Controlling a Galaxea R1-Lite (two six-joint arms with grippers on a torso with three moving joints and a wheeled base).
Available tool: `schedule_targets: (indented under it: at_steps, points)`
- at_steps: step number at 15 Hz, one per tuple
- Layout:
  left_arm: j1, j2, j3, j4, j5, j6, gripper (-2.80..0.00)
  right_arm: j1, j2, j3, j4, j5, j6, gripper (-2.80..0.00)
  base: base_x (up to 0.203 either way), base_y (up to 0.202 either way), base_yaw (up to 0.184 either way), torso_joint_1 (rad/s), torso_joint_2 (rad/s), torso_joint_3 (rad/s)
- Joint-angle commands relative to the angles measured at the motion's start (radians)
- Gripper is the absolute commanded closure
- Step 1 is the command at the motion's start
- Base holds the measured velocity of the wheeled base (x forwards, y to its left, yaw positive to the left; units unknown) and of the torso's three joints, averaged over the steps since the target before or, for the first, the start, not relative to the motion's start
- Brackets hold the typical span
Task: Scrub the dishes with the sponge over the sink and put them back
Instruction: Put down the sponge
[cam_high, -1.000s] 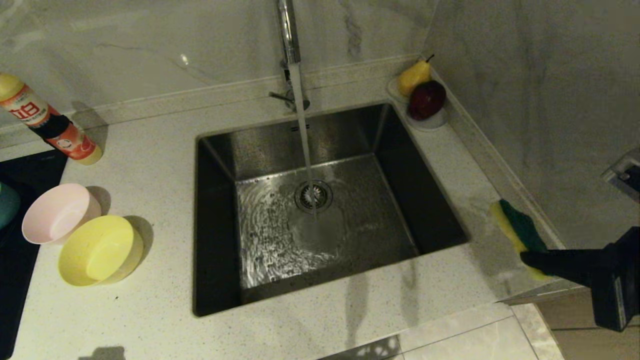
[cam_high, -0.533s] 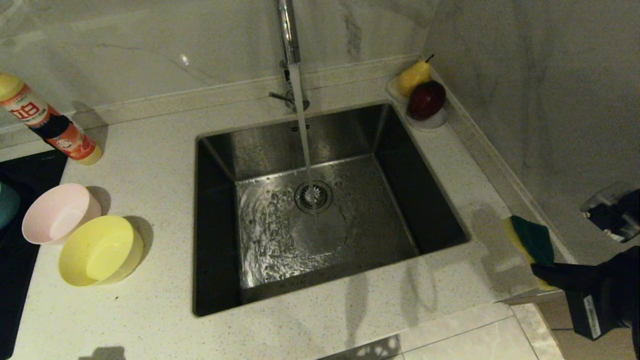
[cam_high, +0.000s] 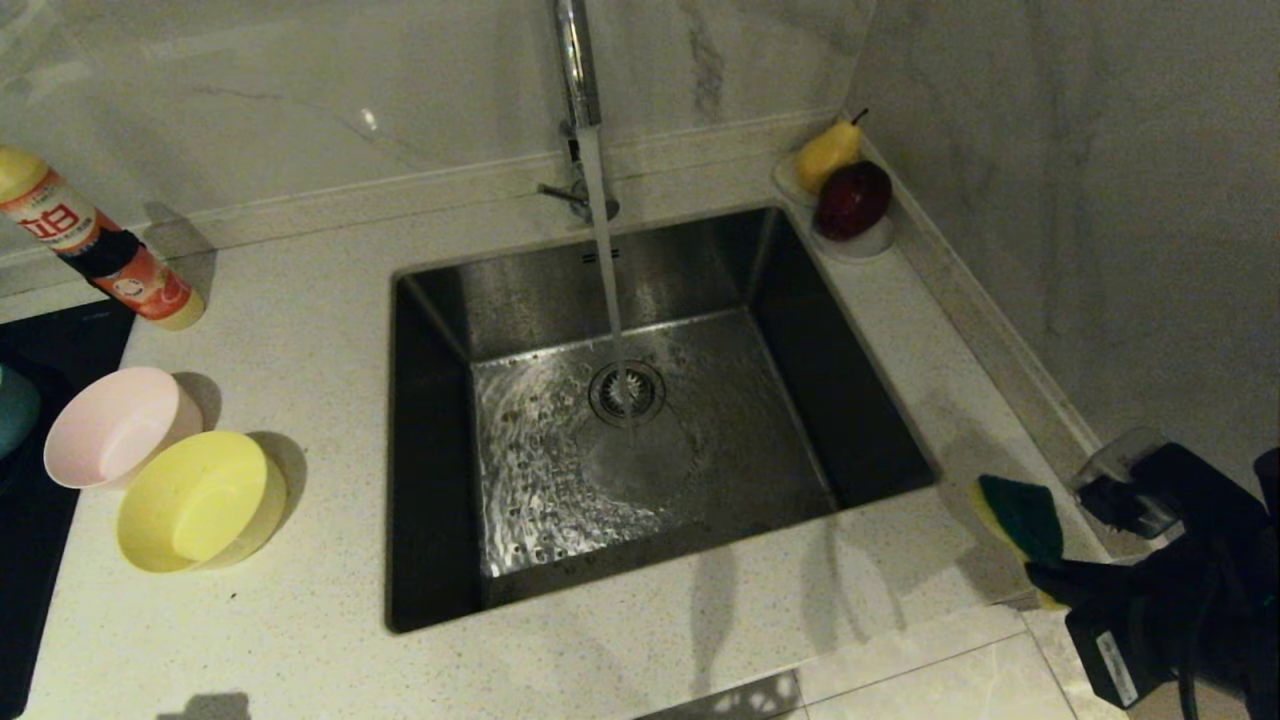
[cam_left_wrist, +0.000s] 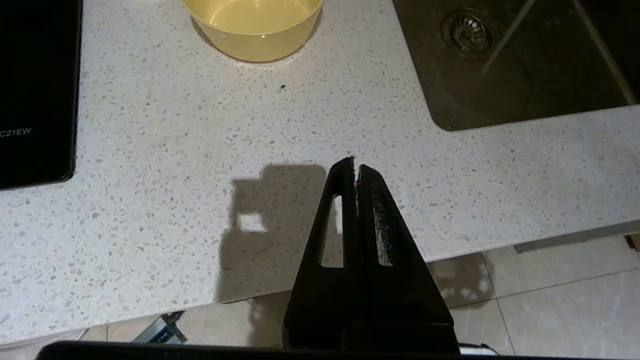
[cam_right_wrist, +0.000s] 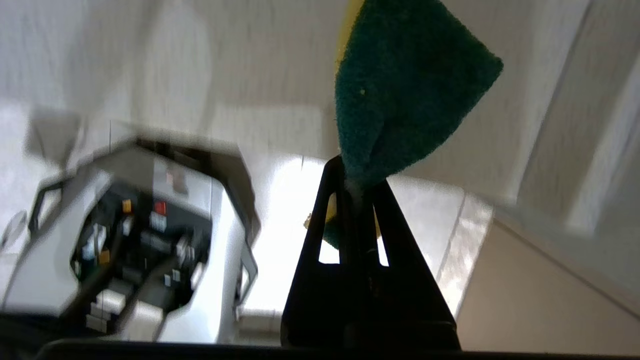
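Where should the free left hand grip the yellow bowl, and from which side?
Pinch the yellow bowl by its thin rim, coming from above. It sits upright and open. Take the sink-facing edge, since the pink bowl crowds the far side.

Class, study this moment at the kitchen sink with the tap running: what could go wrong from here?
1. The right gripper pinches only one end of the sponge, beside the counter's front edge; if it slips, the sponge may well land on the floor.
2. The tap pours into the sink; a bowl held under it could splash the counter.
3. The pink bowl and yellow bowl touch, so lifting one may nudge the other.
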Motion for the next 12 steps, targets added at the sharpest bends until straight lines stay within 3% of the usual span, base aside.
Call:
schedule_targets:
  at_steps: [1, 7, 12]
  points:
    - [0.000, 0.002, 0.000, 0.000, 0.001, -0.001, 0.00, -0.016, 0.076, 0.016, -0.088, -0.006, -0.006, 0.00, 0.000, 0.000, 0.000, 0.000, 0.00, 0.000]
    - [0.000, 0.002, 0.000, 0.000, 0.001, -0.001, 0.00, -0.173, 0.191, -0.008, -0.198, 0.005, -0.045, 0.00, 0.000, 0.000, 0.000, 0.000, 0.00, 0.000]
    - [0.000, 0.002, 0.000, 0.000, 0.001, -0.001, 0.00, -0.191, 0.263, -0.019, -0.285, 0.018, -0.050, 0.00, 0.000, 0.000, 0.000, 0.000, 0.00, 0.000]
